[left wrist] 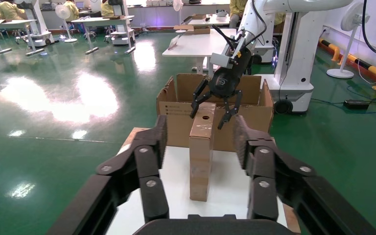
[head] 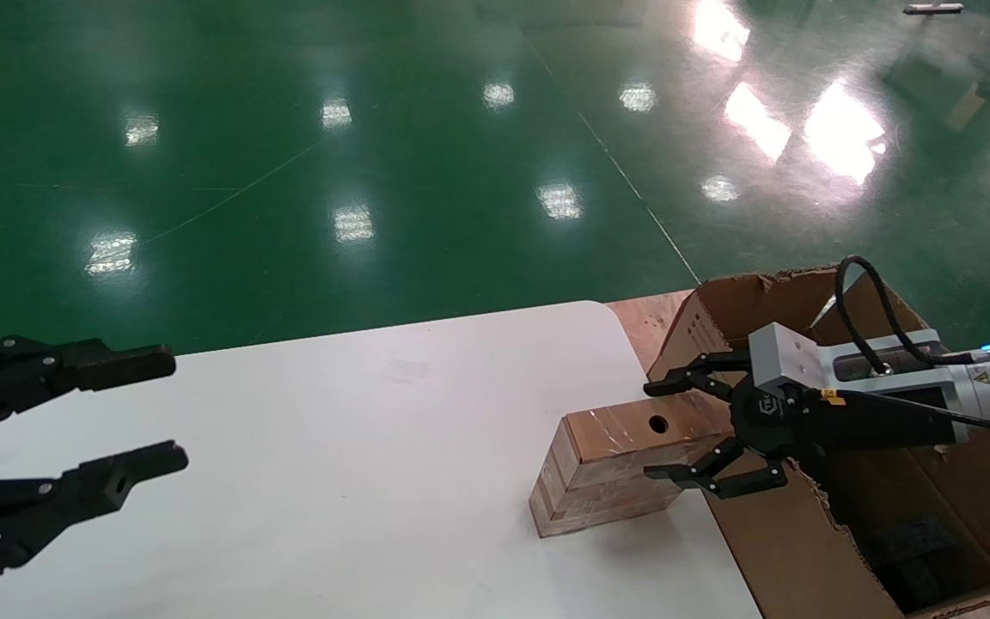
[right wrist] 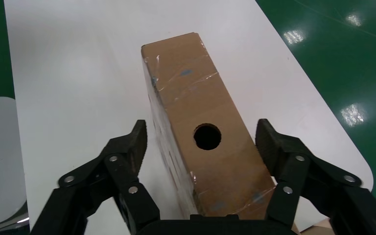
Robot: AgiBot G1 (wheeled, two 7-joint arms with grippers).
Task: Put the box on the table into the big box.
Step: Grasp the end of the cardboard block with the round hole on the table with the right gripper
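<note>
Cardboard box point(head: 611, 468) stands on worktop point(head: 357, 447) just beside big box point(head: 813, 550), straddled by spread right gripper point(head: 663, 430) jaws: best centred, pressed shut squarely before lifting; left gripper point(head: 164, 413) parked, partly open.

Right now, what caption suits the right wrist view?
Open right gripper straddling the small holed cardboard box on the white table, fingers not yet touching.

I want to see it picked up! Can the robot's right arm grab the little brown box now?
Probably yes. The right gripper is open, with its fingers on either side of the box on the table. Nothing else lies between them. The left gripper is parked far off.
</note>
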